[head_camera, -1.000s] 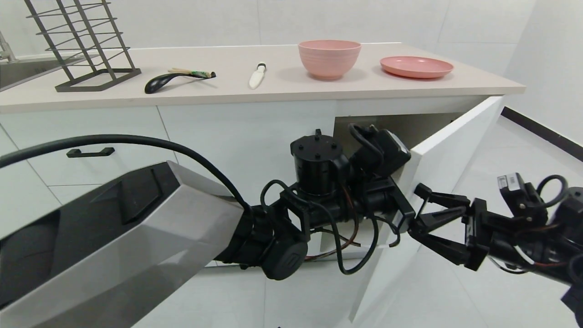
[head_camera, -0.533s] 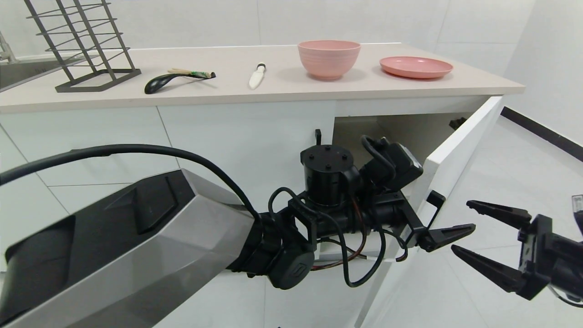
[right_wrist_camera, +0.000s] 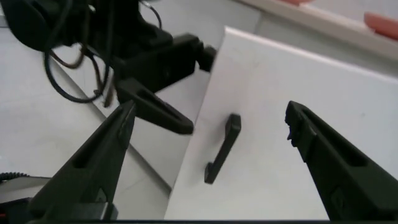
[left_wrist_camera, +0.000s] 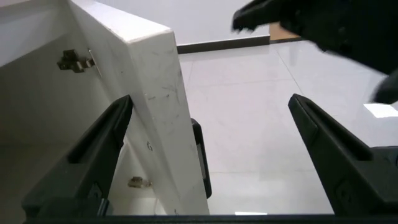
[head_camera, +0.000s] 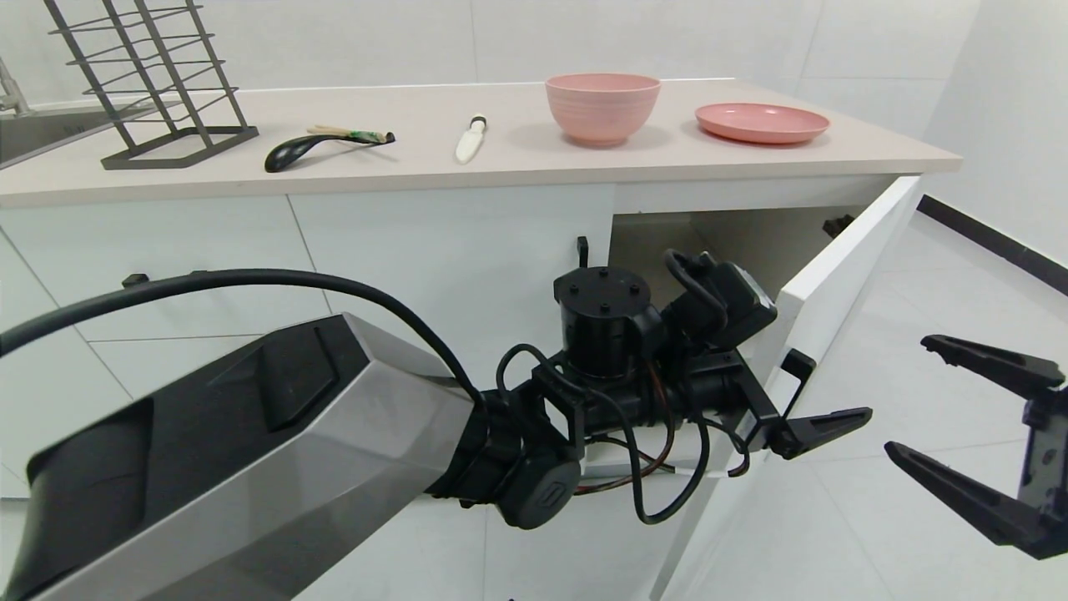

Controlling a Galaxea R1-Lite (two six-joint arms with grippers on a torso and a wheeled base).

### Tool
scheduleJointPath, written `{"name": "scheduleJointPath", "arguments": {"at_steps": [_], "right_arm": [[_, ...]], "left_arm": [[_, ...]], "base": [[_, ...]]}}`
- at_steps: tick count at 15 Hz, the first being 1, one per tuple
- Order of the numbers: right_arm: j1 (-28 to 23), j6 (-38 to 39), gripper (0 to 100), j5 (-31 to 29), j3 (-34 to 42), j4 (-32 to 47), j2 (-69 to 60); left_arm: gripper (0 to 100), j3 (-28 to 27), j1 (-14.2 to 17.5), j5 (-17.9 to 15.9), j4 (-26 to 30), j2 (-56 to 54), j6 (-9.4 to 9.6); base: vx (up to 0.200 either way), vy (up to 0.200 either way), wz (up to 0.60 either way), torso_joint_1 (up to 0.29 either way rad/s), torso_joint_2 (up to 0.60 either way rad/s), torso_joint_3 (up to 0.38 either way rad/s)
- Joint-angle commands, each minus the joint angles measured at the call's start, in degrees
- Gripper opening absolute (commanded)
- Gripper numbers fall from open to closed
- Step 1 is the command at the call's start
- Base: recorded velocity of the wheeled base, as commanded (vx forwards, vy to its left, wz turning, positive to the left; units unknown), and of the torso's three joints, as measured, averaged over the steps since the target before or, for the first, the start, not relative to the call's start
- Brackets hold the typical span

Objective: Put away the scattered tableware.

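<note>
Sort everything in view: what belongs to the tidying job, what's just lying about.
Job: pink bowl, pink plate, black spoon, chopsticks, white utensil, all on the countertop; cabinet door, its edge inside the open left gripper.
Lying about: wire rack, sink.

**Clearances at the open cabinet.** The cabinet door [head_camera: 843, 267] stands swung outward and walls off the opening [head_camera: 734, 238] from the right. Entry is from the front, through the upper part, because the left arm's wrist blocks the lower part. The door's free edge lies between the spread fingers of the left claw [left_wrist_camera: 211, 102], with one finger inside and one outside beside the handle [right_wrist_camera: 222, 149]. The right claw [head_camera: 909, 394], fingers wide apart, hangs over bare floor facing the door's outer face, apart from it. On the tabletop [head_camera: 517, 167], passable gaps separate the rack [head_camera: 179, 148], spoon [head_camera: 304, 150], knife [head_camera: 471, 138], bowl [head_camera: 602, 107] and plate [head_camera: 763, 122]. The strip along the front edge is bare.
</note>
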Motion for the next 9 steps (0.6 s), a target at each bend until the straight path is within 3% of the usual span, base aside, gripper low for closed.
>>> {"name": "scheduleJointPath", "arguments": {"at_steps": [1,6,9], "right_arm": [[2.3,-0.2,100,-0.2,0.0,0.0,-5.3],[2.4,-0.2,100,-0.2,-0.2,-0.3,-9.5],[2.4,-0.1,100,-0.2,-5.2,-0.3,-11.3]], "left_arm": [[100,-0.5,0.1,0.1,0.0,0.9,0.02],[100,-0.5,-1.0,0.1,-1.7,3.1,0.02],[100,-1.0,-1.4,0.1,-2.3,4.6,0.02]], "base": [[0.000,0.000,0.00,0.000,0.00,0.000],[0.000,0.000,0.00,0.000,0.00,0.000],[0.000,0.000,0.00,0.000,0.00,0.000]]}}
